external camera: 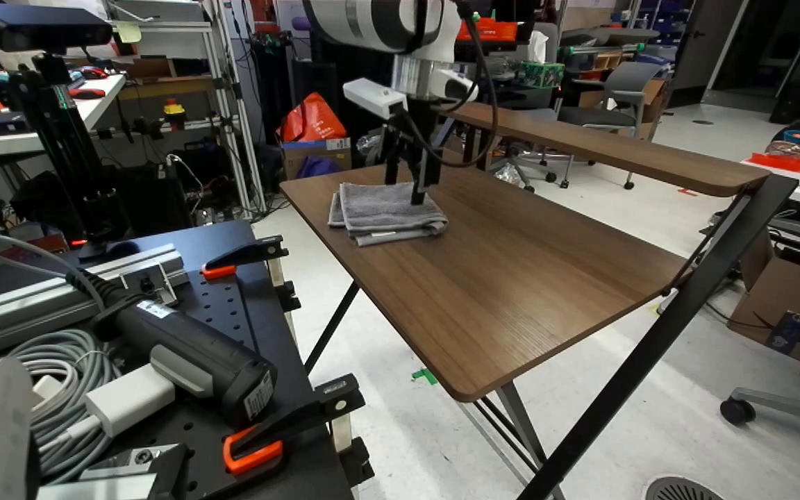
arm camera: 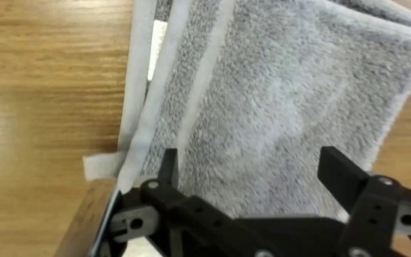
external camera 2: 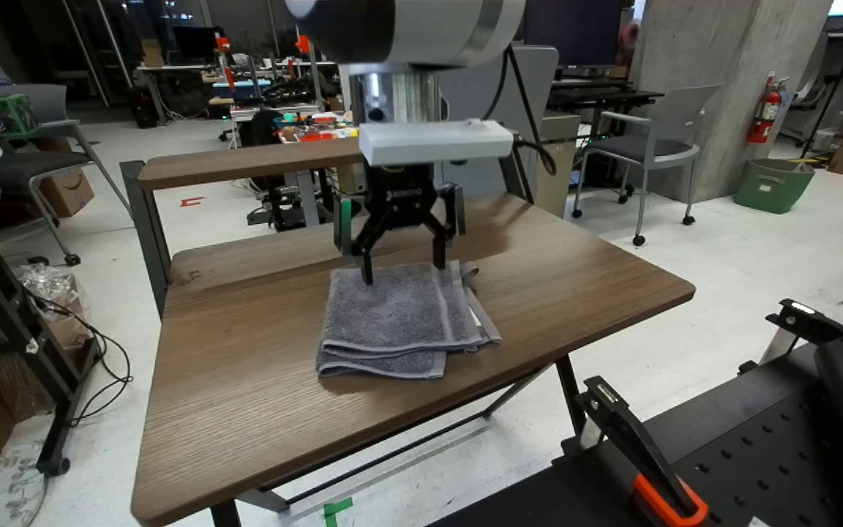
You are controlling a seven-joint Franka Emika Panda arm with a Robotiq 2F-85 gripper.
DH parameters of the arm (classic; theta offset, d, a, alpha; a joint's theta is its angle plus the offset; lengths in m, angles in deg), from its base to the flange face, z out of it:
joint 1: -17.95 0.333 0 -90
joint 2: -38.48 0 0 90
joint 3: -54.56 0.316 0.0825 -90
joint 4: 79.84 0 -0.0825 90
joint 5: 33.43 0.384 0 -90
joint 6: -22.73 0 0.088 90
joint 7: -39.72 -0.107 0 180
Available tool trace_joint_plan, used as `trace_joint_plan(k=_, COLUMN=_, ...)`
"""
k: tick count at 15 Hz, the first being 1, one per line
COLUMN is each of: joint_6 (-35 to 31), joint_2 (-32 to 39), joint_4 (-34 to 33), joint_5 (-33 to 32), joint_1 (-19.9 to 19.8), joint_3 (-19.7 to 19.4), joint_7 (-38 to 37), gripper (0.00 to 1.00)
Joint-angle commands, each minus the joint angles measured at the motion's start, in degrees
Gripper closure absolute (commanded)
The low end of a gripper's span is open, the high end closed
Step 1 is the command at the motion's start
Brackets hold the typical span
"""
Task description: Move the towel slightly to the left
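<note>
The towel is a folded grey cloth with pale stripes and layered edges. It lies flat on the brown wooden table in both exterior views (external camera: 379, 212) (external camera 2: 392, 315), and fills much of the wrist view (arm camera: 280, 96). My gripper points down over the towel's edge farther from the camera in an exterior view (external camera 2: 403, 272); it also shows in an exterior view (external camera: 405, 193) and the wrist view (arm camera: 249, 153). Its fingers are wide apart with no cloth pinched between them. The fingertips are at or just above the cloth; I cannot tell if they touch it.
The brown table (external camera: 511, 292) has a raised shelf (external camera: 615, 149) along one side, held by black legs. A black bench (external camera: 219, 312) with clamps, cables and a handheld tool stands beside the table across a gap. Office chairs (external camera 2: 641, 139) stand around.
</note>
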Motion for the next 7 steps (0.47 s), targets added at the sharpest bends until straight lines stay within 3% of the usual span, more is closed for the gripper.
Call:
trace_joint_plan(k=1, joint_6=1.2, joint_2=-5.1, joint_4=1.29, joint_5=-0.86, joint_1=-0.81, joint_3=0.74, joint_7=2.85, gripper=0.0)
trace_joint_plan(k=7, joint_6=0.89, joint_2=-4.23, joint_4=0.27, joint_5=-0.42, joint_1=-0.44, joint_3=0.42, joint_7=1.97, gripper=0.0)
